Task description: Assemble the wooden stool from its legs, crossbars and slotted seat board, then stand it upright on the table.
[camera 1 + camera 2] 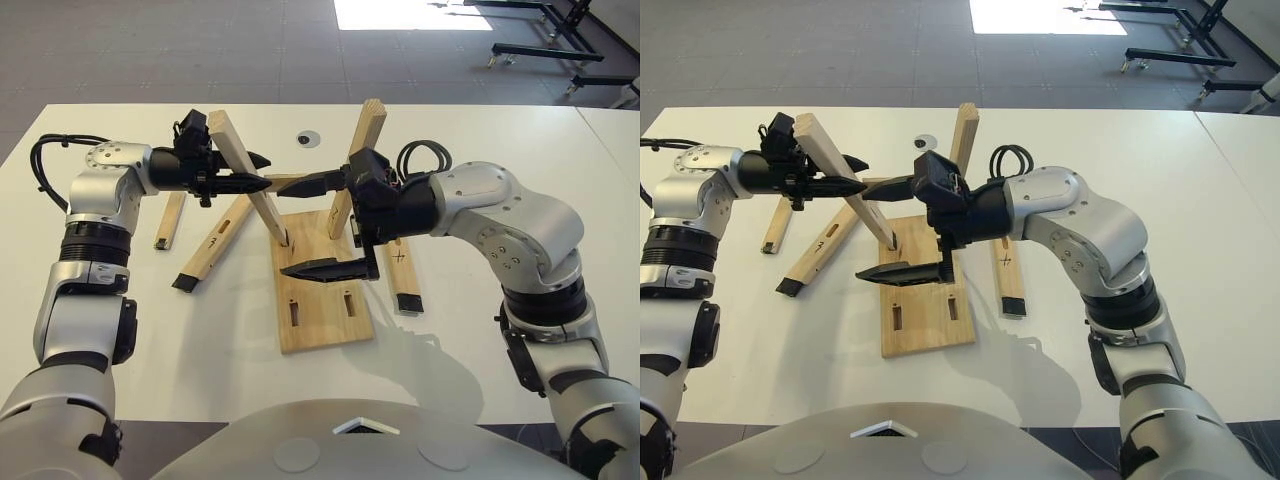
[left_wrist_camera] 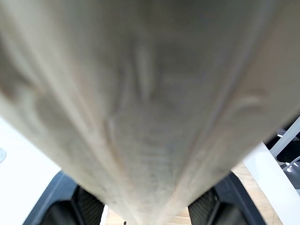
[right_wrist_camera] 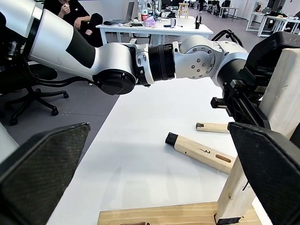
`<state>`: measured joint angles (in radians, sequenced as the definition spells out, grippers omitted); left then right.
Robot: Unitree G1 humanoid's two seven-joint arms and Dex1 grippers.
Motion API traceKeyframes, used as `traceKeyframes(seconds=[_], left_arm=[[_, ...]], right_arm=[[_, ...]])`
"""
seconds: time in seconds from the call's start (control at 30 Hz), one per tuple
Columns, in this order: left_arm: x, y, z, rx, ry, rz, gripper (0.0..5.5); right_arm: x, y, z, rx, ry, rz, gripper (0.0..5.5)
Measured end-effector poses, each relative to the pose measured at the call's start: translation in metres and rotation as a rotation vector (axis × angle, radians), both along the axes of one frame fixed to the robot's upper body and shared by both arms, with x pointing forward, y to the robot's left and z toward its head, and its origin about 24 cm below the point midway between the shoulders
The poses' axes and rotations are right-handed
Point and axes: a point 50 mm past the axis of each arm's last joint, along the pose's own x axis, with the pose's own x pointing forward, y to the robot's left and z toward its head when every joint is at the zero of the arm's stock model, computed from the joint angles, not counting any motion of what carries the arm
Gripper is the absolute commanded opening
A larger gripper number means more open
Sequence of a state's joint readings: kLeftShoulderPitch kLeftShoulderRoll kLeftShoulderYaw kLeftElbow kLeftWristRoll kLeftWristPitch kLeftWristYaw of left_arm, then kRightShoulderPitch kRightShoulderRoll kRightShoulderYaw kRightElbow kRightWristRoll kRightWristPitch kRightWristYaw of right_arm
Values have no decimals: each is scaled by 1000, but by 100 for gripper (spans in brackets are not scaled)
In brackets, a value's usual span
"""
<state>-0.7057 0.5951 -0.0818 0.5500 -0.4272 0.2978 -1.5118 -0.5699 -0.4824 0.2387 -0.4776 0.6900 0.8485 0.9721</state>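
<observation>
Seating a leg (image 1: 265, 208) in the board (image 1: 322, 322)
Left hand (image 1: 252, 173) clamps the tilted leg; right hand (image 1: 316, 228) is wide open, empty. Pushed askew, the leg may jam or the board slide.

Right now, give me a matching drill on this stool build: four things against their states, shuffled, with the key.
Things:
1 leg in the left gripper
2 seat board
3 thin crossbar
4 right gripper

States:
A open, over the board
B lying loose, leftmost wooden piece
C tilted, lower end on the board
D flat on the table

Pairs: 1-C, 2-D, 3-B, 4-A
</observation>
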Motion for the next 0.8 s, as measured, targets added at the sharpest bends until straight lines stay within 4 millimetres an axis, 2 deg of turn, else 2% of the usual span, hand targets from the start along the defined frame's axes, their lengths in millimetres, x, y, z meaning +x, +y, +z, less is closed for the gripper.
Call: traceKeyframes(seconds=[0.33,0.53,0.8], left_arm=[[2,-1,0,4,2,3,202],[1,-1,1,0,-3,2,202],[0,-1,0,-6,-8,6,202]], right_arm=[[2,5,1,12,-42,-39,540],[14,12,11,39,-93,-122,433],[34,18,38,81,-218,-271,280]])
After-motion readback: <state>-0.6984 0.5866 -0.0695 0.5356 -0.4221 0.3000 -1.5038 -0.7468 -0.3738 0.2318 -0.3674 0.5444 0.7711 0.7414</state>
